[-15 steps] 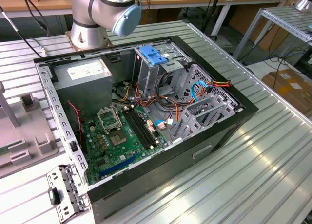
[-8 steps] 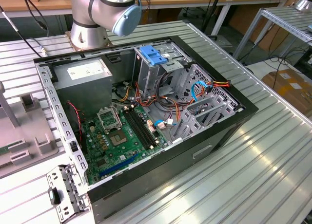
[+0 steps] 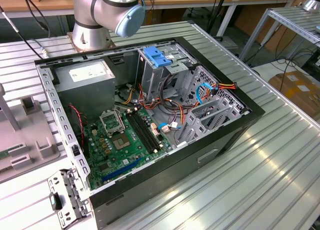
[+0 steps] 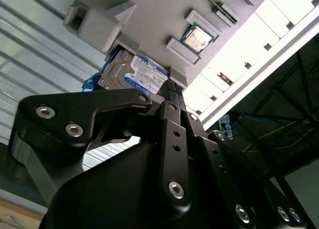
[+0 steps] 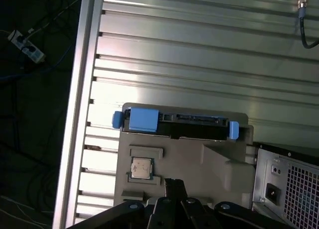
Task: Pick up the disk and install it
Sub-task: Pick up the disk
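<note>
in the exterior view, your computer case (image 3: 220, 150) lies open beside the grey holder (image 3: 30, 132). in the second wrist view, the jaws are together, holding nothing, and the disk (image 4: 144, 75) sits in the holder. in the first wrist view, the disk stands on edge in that holder.

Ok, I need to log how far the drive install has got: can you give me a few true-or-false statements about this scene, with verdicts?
1. The flat silver-metal hard drive with blue side rails sits in a slot of the grey plastic holder. True.
2. The tool is clamped on the hard drive. False: its fingers are together with nothing between them, and the drive lies in the holder.
3. A small square processor chip rests in a recess of the same holder. True.
4. The black computer case has its side panel fitted. False: it lies open, and the green motherboard is exposed inside.
</note>
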